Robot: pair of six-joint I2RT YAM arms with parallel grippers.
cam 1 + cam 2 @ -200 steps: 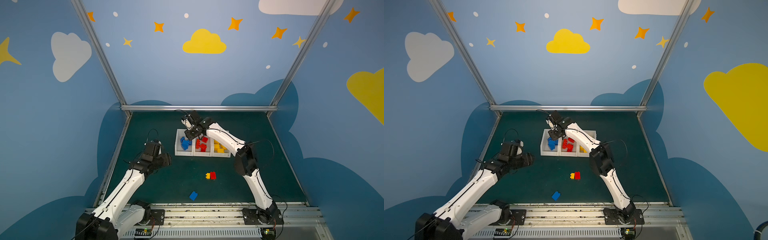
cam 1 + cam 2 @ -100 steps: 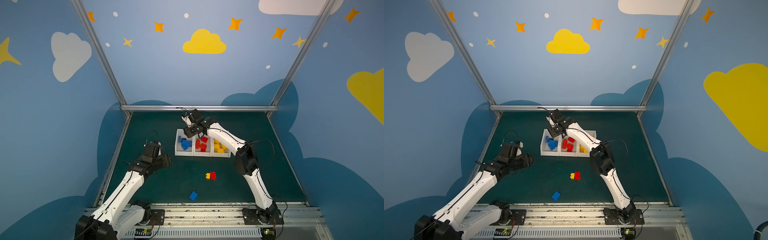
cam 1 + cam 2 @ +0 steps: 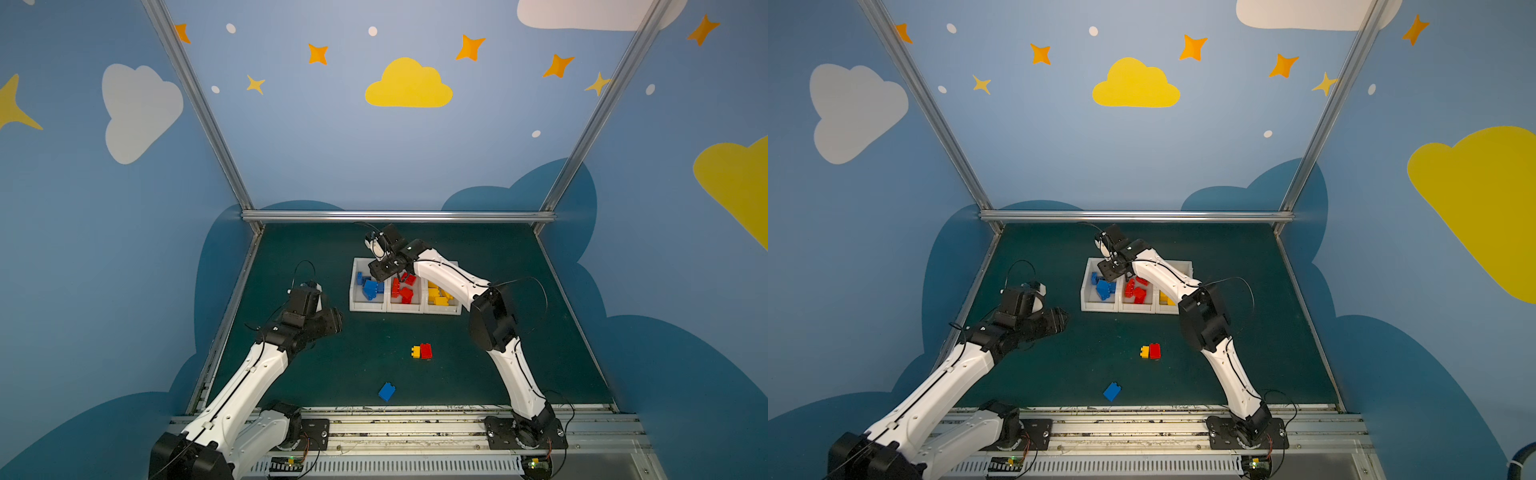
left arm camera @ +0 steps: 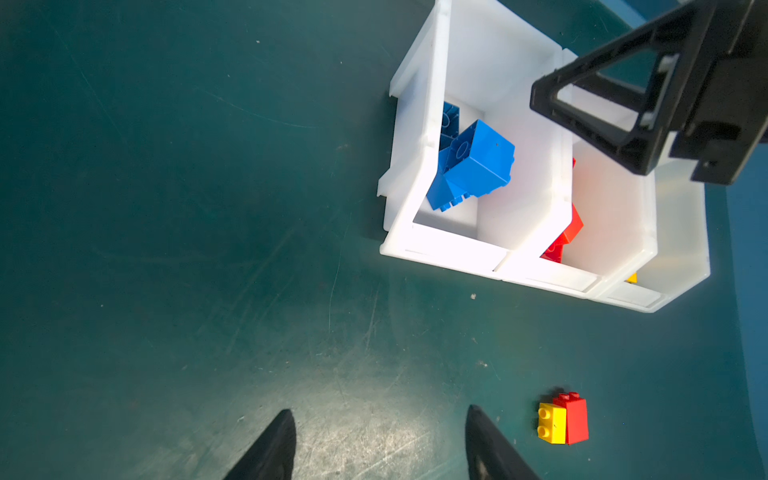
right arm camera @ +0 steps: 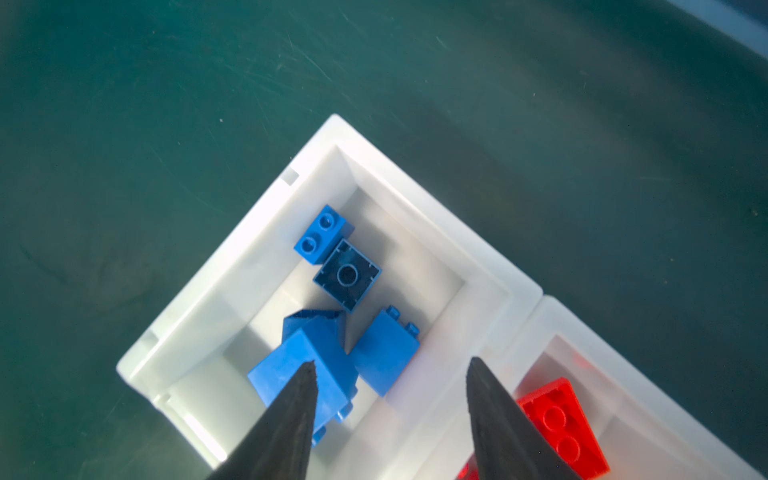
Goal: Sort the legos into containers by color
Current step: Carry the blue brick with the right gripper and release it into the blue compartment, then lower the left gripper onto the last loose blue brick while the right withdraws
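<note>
Both top views: high over the near edge, facing down and far, whole table (image 3: pixel 357 365). Wrist views: close, downward, sharing the left bin (image 4: pixel 422 137).

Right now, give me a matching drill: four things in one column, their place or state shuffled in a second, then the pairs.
Things:
1. loose blue brick
2. loose red brick
3. left hand
4. right hand

Place or state:
A. open, over the bins
B. against a yellow brick
C. lying alone
D. open, over bare mat

Pairs: 1-C, 2-B, 3-D, 4-A
</note>
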